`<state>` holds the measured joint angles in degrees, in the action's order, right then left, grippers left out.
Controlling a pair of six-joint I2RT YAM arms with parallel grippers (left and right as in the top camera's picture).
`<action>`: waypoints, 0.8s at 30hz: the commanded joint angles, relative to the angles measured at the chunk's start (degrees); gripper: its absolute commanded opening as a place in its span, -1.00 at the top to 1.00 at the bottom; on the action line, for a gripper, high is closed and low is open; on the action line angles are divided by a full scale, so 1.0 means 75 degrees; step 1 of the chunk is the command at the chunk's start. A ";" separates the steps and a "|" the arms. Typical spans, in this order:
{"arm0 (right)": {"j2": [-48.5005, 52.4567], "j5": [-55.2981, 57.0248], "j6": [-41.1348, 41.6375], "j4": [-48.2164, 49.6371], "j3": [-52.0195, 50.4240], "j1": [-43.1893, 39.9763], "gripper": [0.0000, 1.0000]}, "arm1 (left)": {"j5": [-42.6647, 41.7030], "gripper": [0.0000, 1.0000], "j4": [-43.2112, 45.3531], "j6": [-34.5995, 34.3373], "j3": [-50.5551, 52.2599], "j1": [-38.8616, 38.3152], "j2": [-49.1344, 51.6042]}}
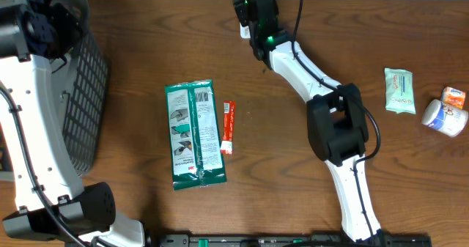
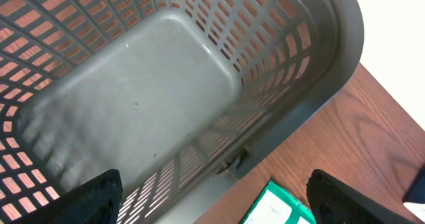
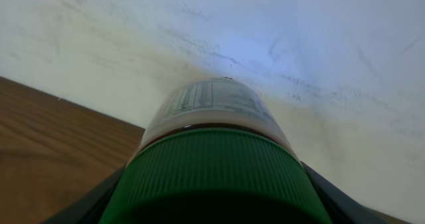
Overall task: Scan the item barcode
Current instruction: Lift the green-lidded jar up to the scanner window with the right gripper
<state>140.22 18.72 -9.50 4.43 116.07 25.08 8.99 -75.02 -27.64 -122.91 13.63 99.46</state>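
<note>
Bottle (image 3: 211, 111) with green cap sits clamped in our right gripper (image 1: 251, 23) at the far edge of the table (image 1: 146, 27); our left gripper (image 2: 212, 201) hangs with jaws wide apart over the grey basket (image 2: 325, 58)

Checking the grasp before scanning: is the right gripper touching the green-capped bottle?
Touching. The right wrist view shows the green-capped bottle filling the space inside the right gripper, with both jaws flush against the cap's sides.
</note>
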 commanded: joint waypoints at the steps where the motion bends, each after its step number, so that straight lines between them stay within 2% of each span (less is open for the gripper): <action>1: 0.0096 0.0099 -0.0044 0.0067 0.0149 -0.0070 0.98 | 0.0096 -0.77 -0.0026 0.0015 -0.0038 0.0026 -0.0061; 8: 0.0096 0.0099 0.0076 0.0032 0.0149 -0.0207 0.98 | 0.0096 -0.77 -0.0026 0.0015 -0.0038 0.0026 -0.0061; 12: 0.0122 0.0082 0.0495 -0.0114 0.0149 -0.0251 0.98 | 0.0096 -0.77 -0.0026 0.0015 -0.0038 0.0023 -0.0061; 24: 0.0239 0.0105 0.0490 0.0370 0.0152 -0.0254 0.98 | 0.0096 -0.77 -0.0026 0.0015 -0.0038 0.0026 -0.0061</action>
<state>141.12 18.87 -6.85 5.69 116.07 23.57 8.99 -75.02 -27.64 -122.91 13.63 99.46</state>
